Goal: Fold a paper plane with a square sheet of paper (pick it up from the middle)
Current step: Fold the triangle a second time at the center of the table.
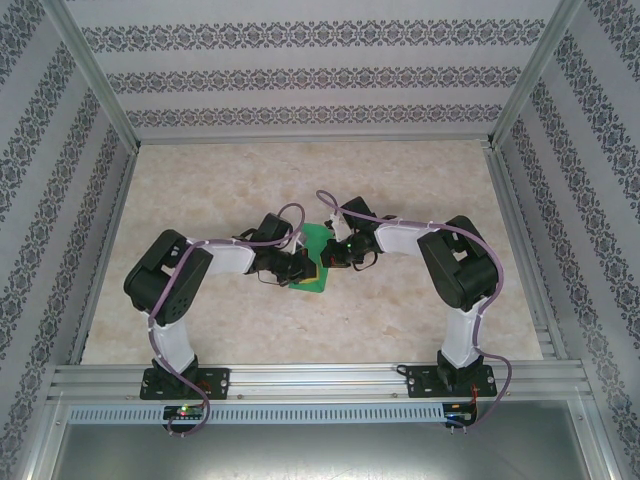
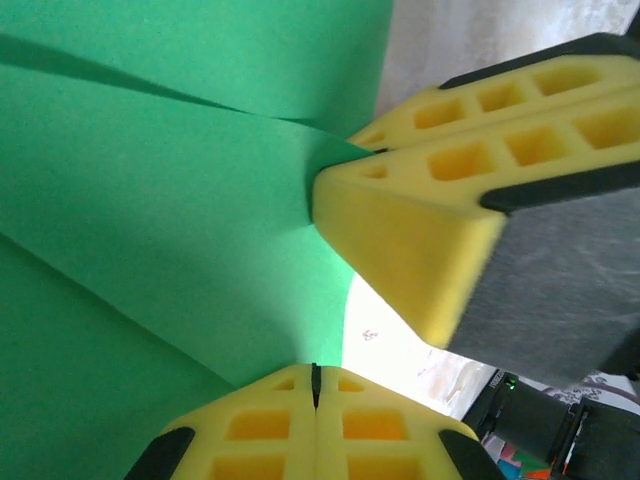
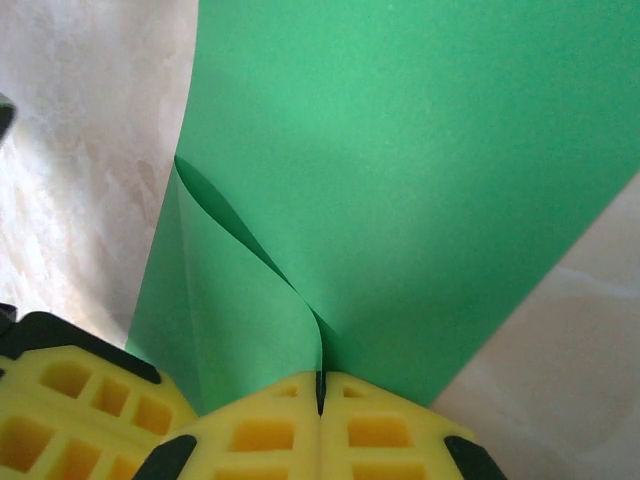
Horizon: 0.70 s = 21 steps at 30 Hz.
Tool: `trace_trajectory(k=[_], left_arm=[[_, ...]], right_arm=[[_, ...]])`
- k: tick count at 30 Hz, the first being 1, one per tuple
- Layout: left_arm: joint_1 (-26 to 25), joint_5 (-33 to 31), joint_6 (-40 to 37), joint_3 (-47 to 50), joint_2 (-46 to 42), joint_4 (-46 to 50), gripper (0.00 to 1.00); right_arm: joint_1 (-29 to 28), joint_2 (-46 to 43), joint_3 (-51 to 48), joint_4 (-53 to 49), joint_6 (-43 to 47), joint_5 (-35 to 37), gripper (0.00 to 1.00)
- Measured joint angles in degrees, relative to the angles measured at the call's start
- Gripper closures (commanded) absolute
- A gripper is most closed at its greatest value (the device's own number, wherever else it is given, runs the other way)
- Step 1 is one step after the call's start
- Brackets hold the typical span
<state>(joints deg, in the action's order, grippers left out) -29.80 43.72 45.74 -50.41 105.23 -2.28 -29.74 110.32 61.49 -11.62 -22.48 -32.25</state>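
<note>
Pinching the square sheet of paper (image 3: 400, 150) mid-way across the tabletop (image 1: 200, 180), left gripper (image 2: 315, 388) and right gripper (image 3: 320, 388) both clench it; folding seems barely begun, creases remaining.

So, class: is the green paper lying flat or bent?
Bent: the green paper curls over in a loop at the shut right claw.

One green paper sheet (image 3: 400, 150), one table (image 1: 300, 170), one left hand (image 2: 315, 380), one right hand (image 3: 320, 385)

Bright even diffuse light, faint shadows on table (image 1: 300, 330); close green paper (image 2: 150, 200) blurry in wrist views, blown-out white glare left wrist.
</note>
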Motion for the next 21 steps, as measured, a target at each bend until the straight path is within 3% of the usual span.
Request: trace_trajectory(k=[15,21], left_arm=[[-0.11,-0.44,0.00,0.02,1.07,-0.15,0.95],[-0.11,-0.59,-0.02,0.02,1.22,-0.09,0.95]], right_arm=[[0.00,0.09,0.17,-0.24,0.04,-0.11,0.97],[0.00,0.11,0.28,-0.44,0.07,-0.07,0.84]])
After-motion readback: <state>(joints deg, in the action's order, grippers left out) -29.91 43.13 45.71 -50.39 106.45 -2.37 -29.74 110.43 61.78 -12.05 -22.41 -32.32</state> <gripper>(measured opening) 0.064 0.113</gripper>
